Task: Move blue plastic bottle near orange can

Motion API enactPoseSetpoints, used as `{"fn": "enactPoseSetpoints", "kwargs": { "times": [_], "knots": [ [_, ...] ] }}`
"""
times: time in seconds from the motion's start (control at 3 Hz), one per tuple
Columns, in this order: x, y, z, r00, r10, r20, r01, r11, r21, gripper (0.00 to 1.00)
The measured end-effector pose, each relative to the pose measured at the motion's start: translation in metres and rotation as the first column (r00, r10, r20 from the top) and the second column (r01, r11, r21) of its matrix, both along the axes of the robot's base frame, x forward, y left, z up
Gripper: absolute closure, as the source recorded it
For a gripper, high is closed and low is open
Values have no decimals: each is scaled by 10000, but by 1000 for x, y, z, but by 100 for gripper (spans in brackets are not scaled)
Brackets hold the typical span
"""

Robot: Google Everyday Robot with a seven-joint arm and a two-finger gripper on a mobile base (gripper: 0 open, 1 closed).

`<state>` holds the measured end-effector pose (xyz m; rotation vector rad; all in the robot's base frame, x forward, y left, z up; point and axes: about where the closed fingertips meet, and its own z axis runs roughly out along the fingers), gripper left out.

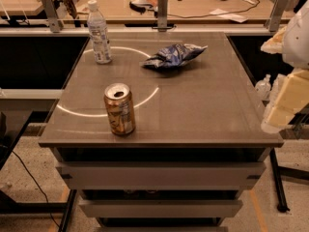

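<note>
The blue plastic bottle (99, 32) stands upright at the table's back left: clear, with a white cap and a pale label. The orange can (119, 109) stands upright near the front left edge, its silver top opened. The two are well apart, the bottle behind the can. My gripper (285, 103) shows as pale cream parts at the right edge of the view, beside and off the table's right side, far from both objects and holding nothing that I can see.
A crumpled blue foil snack bag (174, 55) lies at the back centre of the grey table (203, 110). Drawers sit below the top. A small clear pump bottle (263, 87) stands off the right side. Desks with clutter stand behind.
</note>
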<state>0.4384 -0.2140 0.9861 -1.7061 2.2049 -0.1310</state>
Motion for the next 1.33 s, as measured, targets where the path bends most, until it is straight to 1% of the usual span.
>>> {"fn": "enactPoseSetpoints", "kwargs": {
  "times": [0.33, 0.67, 1.0, 1.33],
  "knots": [
    [0, 0, 0, 10000, 0, 2, 0, 10000, 1, 0],
    [1, -2, 1, 9999, -141, -15, 142, 9977, 669, 0],
    [11, -41, -13, 9917, -1289, -40, 1261, 9633, 2370, 0],
    [14, -76, -24, 9725, -2319, -237, 2182, 8700, 4421, 0]
  ]
}}
